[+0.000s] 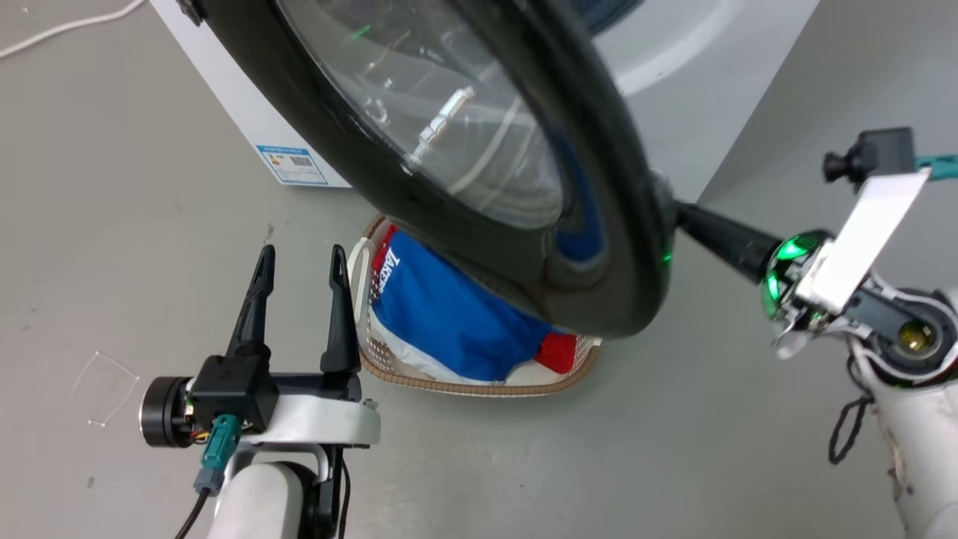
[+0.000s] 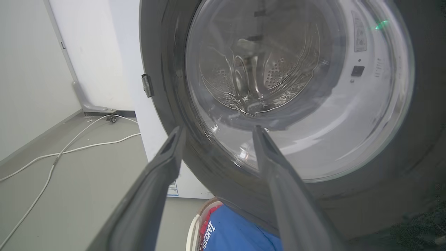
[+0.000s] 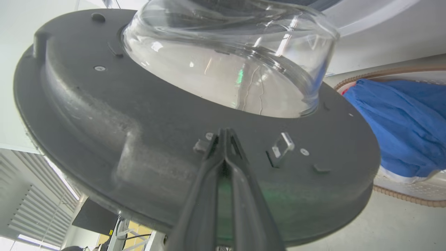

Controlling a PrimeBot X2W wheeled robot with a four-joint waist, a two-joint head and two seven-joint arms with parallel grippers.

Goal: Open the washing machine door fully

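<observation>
Washing machine door point(image 1: 449, 150) stands partway out from the washing machine point(image 1: 696, 67)
Right gripper point(image 3: 225, 134), fingers pressed together on nothing, has its tips against the door's inner face by the free right edge; left gripper point(image 1: 302, 253) hangs open, nearer us, apart

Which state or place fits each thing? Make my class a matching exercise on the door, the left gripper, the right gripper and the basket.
Things:
1. door
2. left gripper
3. right gripper
4. basket

States or places:
A. under the door, holding blue cloth
B. open, holding nothing
C. swung out from the machine
D. shut, tips at the door's inner face

Pairs: 1-C; 2-B; 3-D; 4-A
</observation>
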